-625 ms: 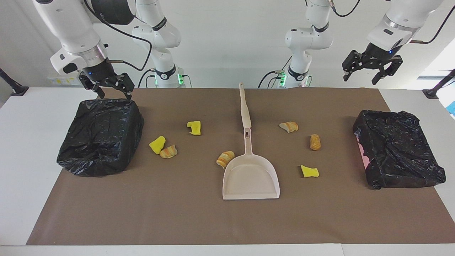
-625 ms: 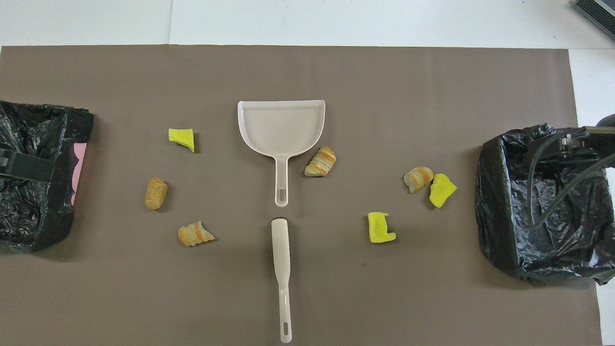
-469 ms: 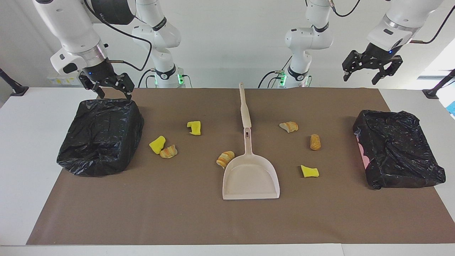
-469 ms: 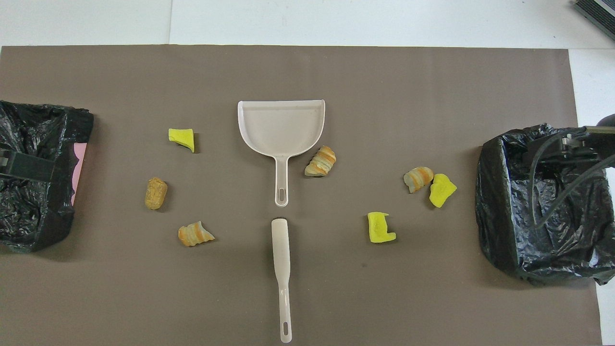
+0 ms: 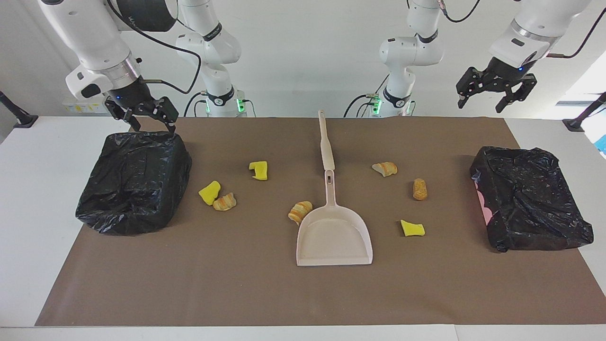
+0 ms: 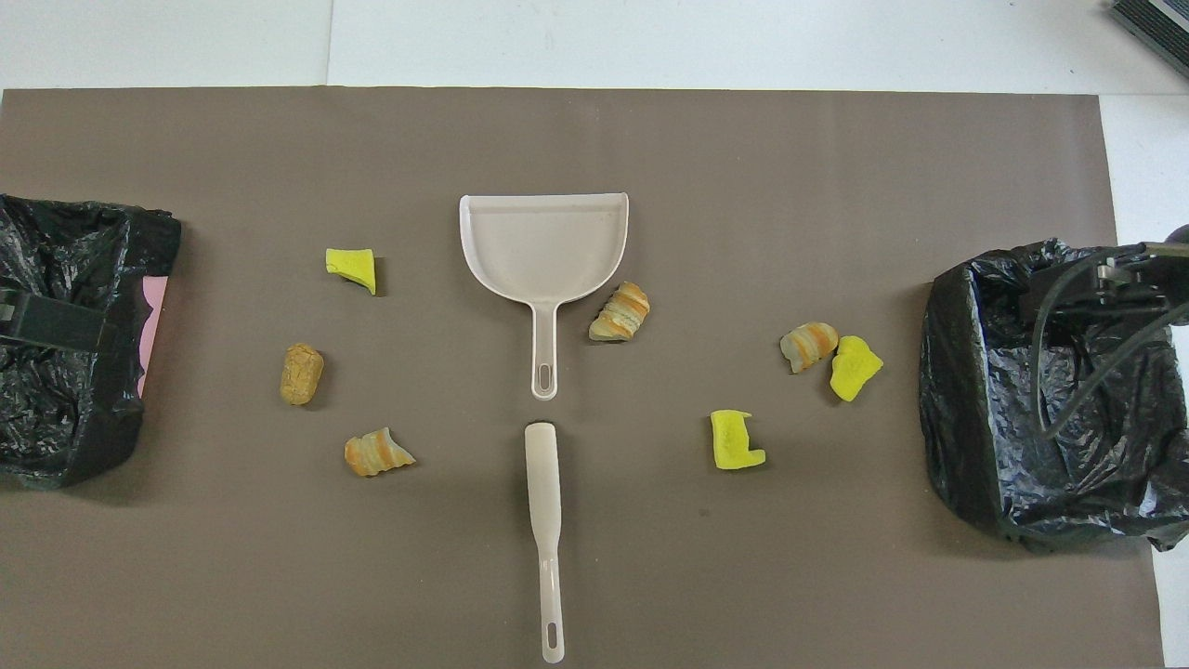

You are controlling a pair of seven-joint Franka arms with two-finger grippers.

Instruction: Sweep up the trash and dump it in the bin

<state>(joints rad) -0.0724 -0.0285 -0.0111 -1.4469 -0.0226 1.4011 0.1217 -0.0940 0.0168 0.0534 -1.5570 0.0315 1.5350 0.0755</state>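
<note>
**Change.** The right arm is barely moving compared with half a second earlier. Its right gripper [image 5: 152, 127] is hanging with fingers apart, holding nothing, high above the black-bagged bin [image 5: 123, 213] at its end of the table. The left gripper [image 5: 479, 105] is barely shifting. It is poised high over the left arm's end, fingers also apart and empty. Judged from this, sweeping is not yet beginning, and neither tool is being held.

**Surroundings.**
- The brown mat [image 5: 236, 293] is covering the table.
- A second bagged bin [image 5: 535, 237] is sitting at the left arm's end.
- The dustpan [image 5: 334, 246] is lying mid-table, mouth away from the robots.
- The brush [image 5: 325, 142] is lying in line with the dustpan's handle, nearer the robots.

**The trash.** All seven pieces are lying loose on the mat:
- three sponge chunks [image 5: 259, 170] [image 5: 209, 192] [image 5: 412, 228]
- three croissants [image 5: 224, 202] [image 5: 300, 211] [image 5: 384, 168]
- one bread roll [image 5: 419, 189]

**Obstruction.** One croissant is lying close beside the dustpan's shoulder and is likely to be nudged when the pan is lifted. Nothing is blocking the brush.
</note>
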